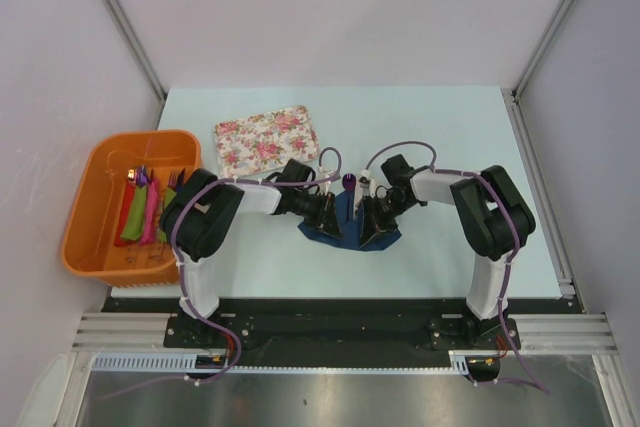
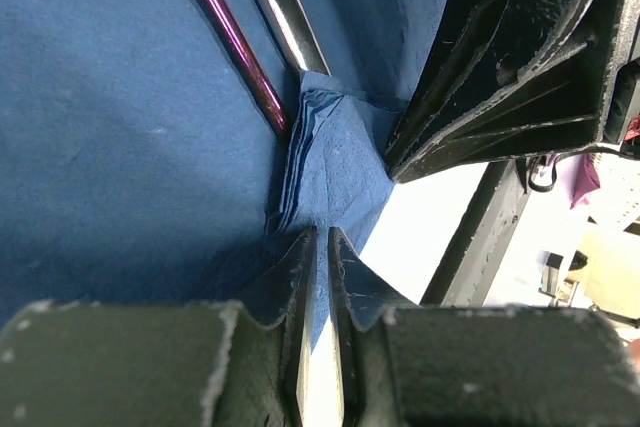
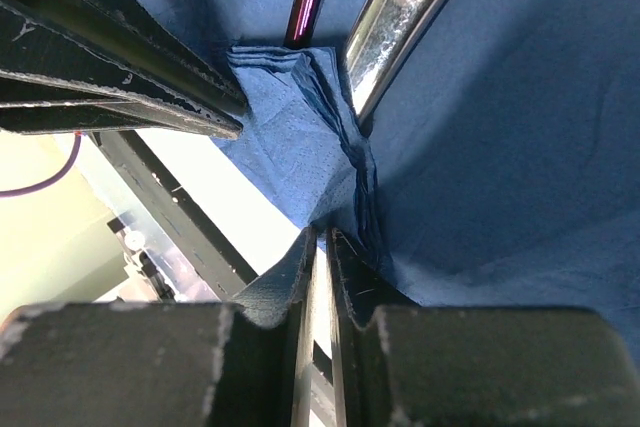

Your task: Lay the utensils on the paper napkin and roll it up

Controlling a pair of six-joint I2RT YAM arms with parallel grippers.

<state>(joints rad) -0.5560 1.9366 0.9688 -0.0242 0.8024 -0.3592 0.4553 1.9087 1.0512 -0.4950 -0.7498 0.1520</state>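
Left fingers (image 2: pixel 285 282): narrow, pinching folded edge of paper napkin (image 2: pixel 120 147). Right fingers (image 3: pixel 290 282): narrow, pinching same fold. Purple-handled utensil (image 2: pixel 235 42), silver utensil (image 2: pixel 285 17): side by side on napkin, just beyond fingertips, ends meeting fold.

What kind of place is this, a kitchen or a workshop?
Most likely a lab test bench for robots, not a kitchen: left arm and right arm bolted to a metal rail, white panels walling in the table, and props such as an orange basket and a navy paper napkin.
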